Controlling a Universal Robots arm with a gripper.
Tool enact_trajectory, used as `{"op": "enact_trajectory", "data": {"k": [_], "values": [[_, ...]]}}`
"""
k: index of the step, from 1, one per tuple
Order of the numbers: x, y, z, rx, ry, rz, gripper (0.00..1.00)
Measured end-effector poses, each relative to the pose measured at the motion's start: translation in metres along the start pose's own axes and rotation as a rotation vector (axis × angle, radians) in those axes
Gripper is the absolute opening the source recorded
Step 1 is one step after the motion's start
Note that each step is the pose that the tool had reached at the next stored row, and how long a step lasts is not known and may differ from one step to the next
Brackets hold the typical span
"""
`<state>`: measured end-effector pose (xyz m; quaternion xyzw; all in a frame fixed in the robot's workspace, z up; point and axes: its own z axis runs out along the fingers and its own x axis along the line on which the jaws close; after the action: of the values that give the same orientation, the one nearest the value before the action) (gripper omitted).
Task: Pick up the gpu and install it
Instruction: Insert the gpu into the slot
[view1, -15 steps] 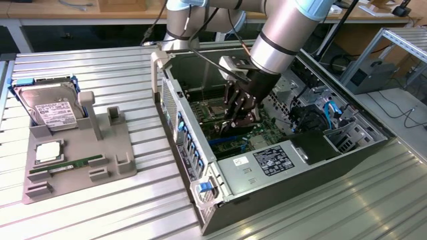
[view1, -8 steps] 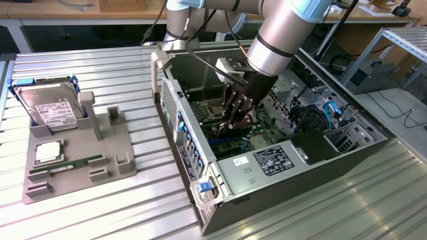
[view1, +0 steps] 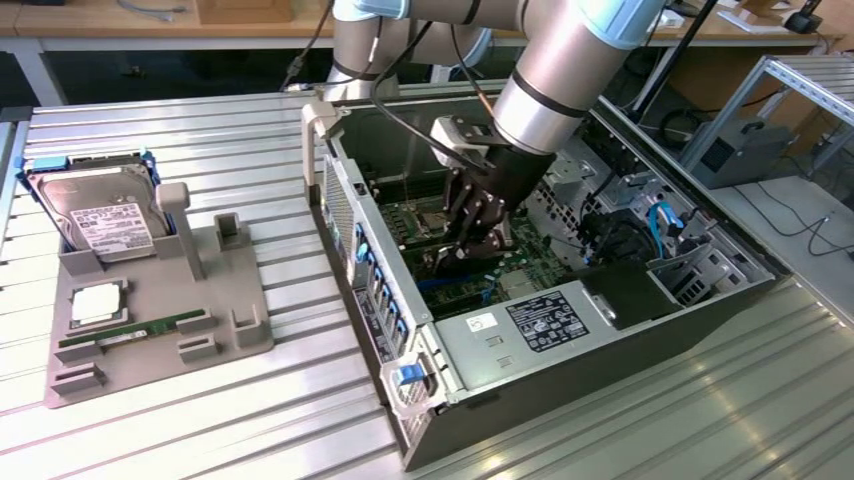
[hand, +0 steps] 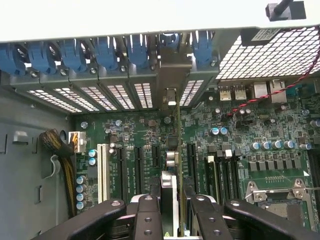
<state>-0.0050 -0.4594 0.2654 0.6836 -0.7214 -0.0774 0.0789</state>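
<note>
Bright overhead light glares off the ribbed metal table (view1: 200, 420); the computer case (view1: 534, 400) interior lies dimmer, in shadow

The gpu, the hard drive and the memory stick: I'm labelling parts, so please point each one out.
gpu (hand: 178, 150): wrist view, thin top edge of the card, above the motherboard slots.
hard drive (view1: 96, 222): exterior view, its white label.
memory stick (view1: 134, 331): exterior view, middle of the green strip.

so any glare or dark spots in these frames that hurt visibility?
Exterior view: bright streaky reflections on the ribbed metal table; the inside of the computer case is shadowed beneath the arm, so the tool reads dark. Wrist view: the case's top edge is washed out white, while the motherboard is evenly lit and the gpu shows edge-on.
</note>
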Motion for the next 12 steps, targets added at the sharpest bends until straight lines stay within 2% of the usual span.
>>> {"op": "enact_trajectory", "data": {"k": [3,12], "values": [[0.0000,-0.0003,0.0010,-0.0002,-0.0036,0.000,0.28],[0.0000,-0.0016,0.0067,-0.0003,-0.0040,0.004,0.28]]}}
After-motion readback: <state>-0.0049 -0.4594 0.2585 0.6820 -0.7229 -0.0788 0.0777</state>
